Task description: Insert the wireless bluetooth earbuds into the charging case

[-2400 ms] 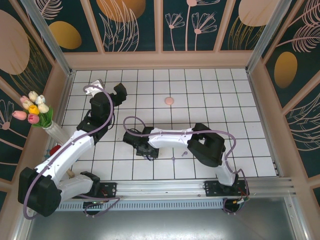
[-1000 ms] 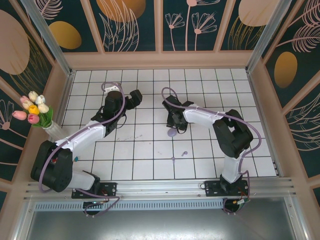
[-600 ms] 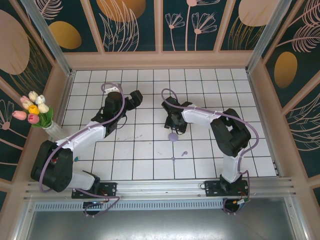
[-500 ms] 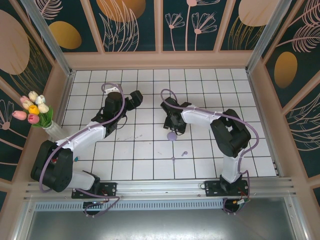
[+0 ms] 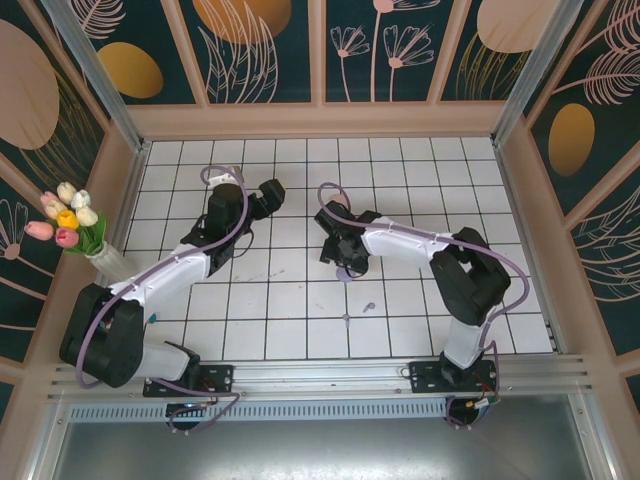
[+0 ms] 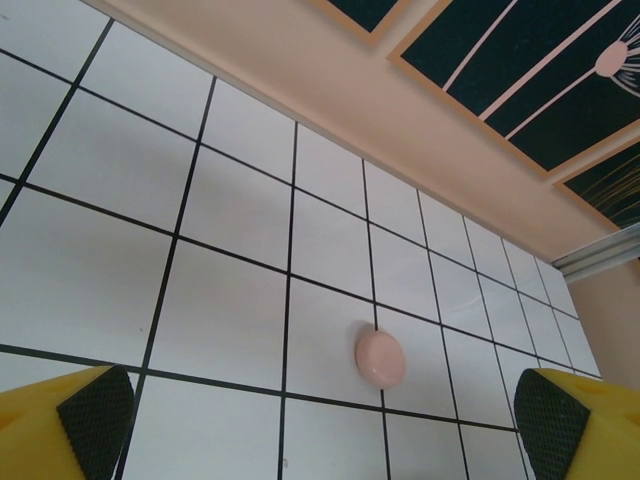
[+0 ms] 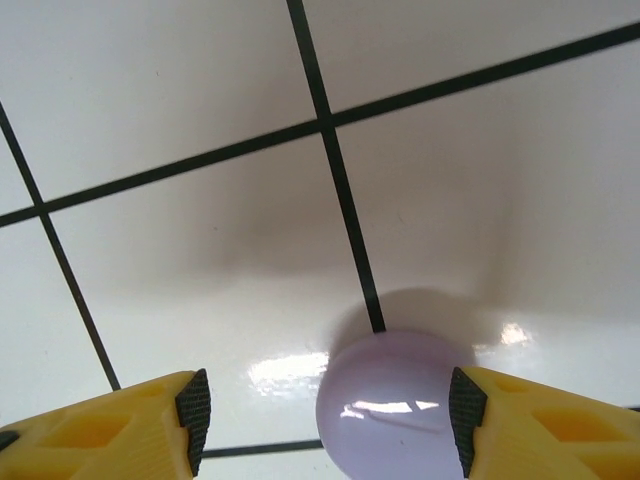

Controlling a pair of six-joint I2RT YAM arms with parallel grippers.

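Reading the step in hand as settling the purple charging case (image 7: 395,405) on the white-tiled table (image 5: 500,200), with no earbud fetched yet. The right gripper (image 7: 325,410) hangs low over this case, fingers spread to either side of it. Bare tile shows between one finger and the case, so we log them as released, not grasping. The left gripper (image 6: 322,410) hovers with its fingers wide apart and empty, facing the pink charging case (image 6: 381,359) further back. The purple earbuds (image 5: 368,305) lie loose on the tiles nearer the arm bases, close to each other and apart from both grippers. They are tiny lilac specks, too small to tell shape or orientation, and we cannot pick out a pink pair. The purple case shows as a smooth glossy dome, apparently shut. Our judgement is that it needs opening first. After that comes a fine pinch on a speck that may skitter on the glossy tile.
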